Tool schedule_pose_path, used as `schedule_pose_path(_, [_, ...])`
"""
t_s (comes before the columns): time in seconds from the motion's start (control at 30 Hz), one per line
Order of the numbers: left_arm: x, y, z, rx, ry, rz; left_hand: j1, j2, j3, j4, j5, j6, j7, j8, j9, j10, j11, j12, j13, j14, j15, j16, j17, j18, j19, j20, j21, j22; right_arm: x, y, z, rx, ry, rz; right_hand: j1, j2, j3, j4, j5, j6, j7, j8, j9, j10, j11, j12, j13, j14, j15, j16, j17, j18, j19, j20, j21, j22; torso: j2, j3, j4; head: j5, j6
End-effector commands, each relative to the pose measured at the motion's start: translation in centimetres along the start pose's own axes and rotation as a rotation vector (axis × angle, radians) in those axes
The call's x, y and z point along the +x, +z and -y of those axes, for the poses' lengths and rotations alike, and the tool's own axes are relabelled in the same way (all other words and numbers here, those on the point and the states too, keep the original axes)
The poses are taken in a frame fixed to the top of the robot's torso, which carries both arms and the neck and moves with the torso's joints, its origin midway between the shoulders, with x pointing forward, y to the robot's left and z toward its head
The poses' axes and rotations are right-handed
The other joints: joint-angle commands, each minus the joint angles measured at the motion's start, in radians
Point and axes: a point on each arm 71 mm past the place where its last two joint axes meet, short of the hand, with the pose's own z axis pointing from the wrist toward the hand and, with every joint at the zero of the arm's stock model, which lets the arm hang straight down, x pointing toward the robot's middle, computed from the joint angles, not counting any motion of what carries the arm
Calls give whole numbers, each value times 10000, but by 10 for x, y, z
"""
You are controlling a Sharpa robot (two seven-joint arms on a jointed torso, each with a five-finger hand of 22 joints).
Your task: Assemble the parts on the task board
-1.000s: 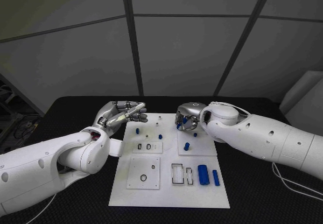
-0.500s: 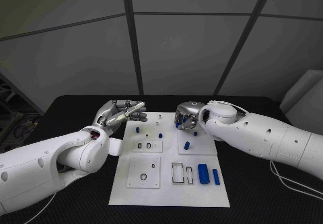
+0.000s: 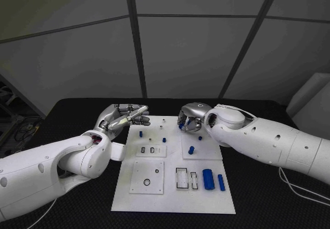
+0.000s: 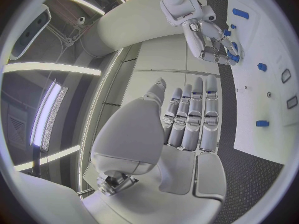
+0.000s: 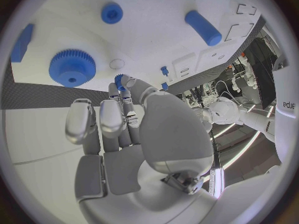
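Observation:
The white task board [image 3: 172,200] lies in the middle of the black table. My right hand [image 3: 191,119] hovers over the board's far right part and pinches a small blue toothed part [image 5: 119,79] between its thumb and fingertips; the part [image 3: 183,127] hangs just above the board. Below it sit a blue gear [image 5: 72,67] and a round blue peg [image 5: 112,13]. My left hand [image 3: 125,116] is raised beside the board's far left corner, fingers straight and side by side [image 4: 193,114], holding nothing. The right hand [image 4: 212,37] with its blue part [image 4: 233,58] is seen there too.
Short blue pegs stand on the board [image 3: 140,134] [image 3: 163,140] [image 3: 191,150]. Two blue cylinders [image 3: 208,181] [image 3: 221,182] lie near the front right, beside rectangular slots [image 3: 181,177]. A black ring [image 3: 146,182] sits on the front left plate. Black table surrounds the board.
My right hand, still pinching the blue part, has edged slightly left and farther over the board. The left hand has stayed where it was.

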Motion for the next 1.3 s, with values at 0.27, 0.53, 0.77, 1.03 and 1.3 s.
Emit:
schedule_pose_path(0.27, [0, 1, 1, 89, 14, -146, -63, -41, -26, -48, -30, 25, 74, -34, -14, 19, 55, -68, 7, 39, 48, -58, 9, 58, 55, 25, -16, -13, -11, 11, -9, 39, 275, 1650, 73, -25, 158, -46, 74, 13, 50, -31, -14, 169, -120, -55, 15, 149, -31, 85, 15, -92, 60, 25, 85, 32, 40, -11, 53, 20, 113])
schedule_pose_path(0.53, [1, 1, 1, 86, 8, -156, -63, -41, -26, -48, -30, 25, 74, -34, -14, 19, 55, -68, 7, 39, 48, -58, 9, 58, 55, 25, -16, -13, -9, 24, -18, 42, 318, 1775, 30, -61, 188, -39, 70, -13, 67, -60, -11, 142, -102, -94, 10, 148, -14, 112, 35, -92, 45, 36, 94, 36, 58, -13, 62, 45, 98])
schedule_pose_path(0.77, [1, 2, 1, 87, 3, -168, -63, -41, -26, -48, -30, 25, 74, -34, -14, 19, 55, -68, 7, 39, 48, -58, 9, 58, 55, 25, -16, -13, -6, 34, -26, -10, 333, 1678, 8, -71, 200, -31, 71, -24, 73, -72, -9, 131, -95, -110, 8, 144, -8, 114, 28, -92, 39, 41, 97, 37, 66, -14, 65, 100, 87])
schedule_pose_path(1.03, [2, 2, 1, 94, -1, -179, -63, -41, -26, -48, -30, 25, 74, -34, -14, 19, 55, -68, 7, 39, 48, -58, 9, 58, 55, 25, -16, -13, -3, 42, -31, -7, 325, 1492, -26, -84, 210, -16, 71, -36, 80, -86, -7, 121, -87, -127, 7, 141, 0, 122, 29, -90, 27, 48, 98, 32, 61, -16, 60, 131, 39])
schedule_pose_path(1.3, [3, 3, 2, 111, -5, -195, -63, -41, -26, -48, -30, 25, 74, -34, -14, 19, 55, -68, 7, 39, 48, -58, 9, 58, 55, 25, -16, -13, 0, 47, -34, 43, 300, 1220, -50, -91, 216, -3, 69, -41, 83, -94, -5, 113, -83, -139, 6, 140, 5, 131, 36, -88, 17, 53, 97, 27, 67, -11, 52, 165, -1])
